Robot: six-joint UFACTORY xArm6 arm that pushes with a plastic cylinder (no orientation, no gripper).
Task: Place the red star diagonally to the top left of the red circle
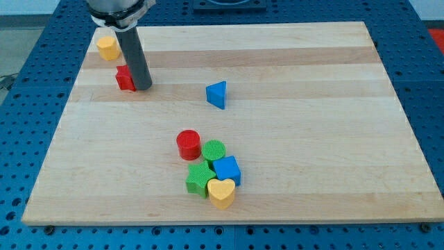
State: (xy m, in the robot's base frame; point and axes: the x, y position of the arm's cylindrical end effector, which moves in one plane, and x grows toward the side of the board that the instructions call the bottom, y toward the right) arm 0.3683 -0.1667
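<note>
The red star (125, 78) lies near the board's upper left, partly hidden by my rod. My tip (142, 87) rests on the board right against the star's right side. The red circle (188, 144) stands well below and to the right of the star, near the middle of the board's lower half.
A yellow block (107, 48) sits above and left of the star near the board's top left corner. A blue triangle (217, 94) lies just left of centre. A green circle (214, 151), blue cube (226, 169), green star (200, 180) and yellow heart (221, 193) cluster just right of and below the red circle.
</note>
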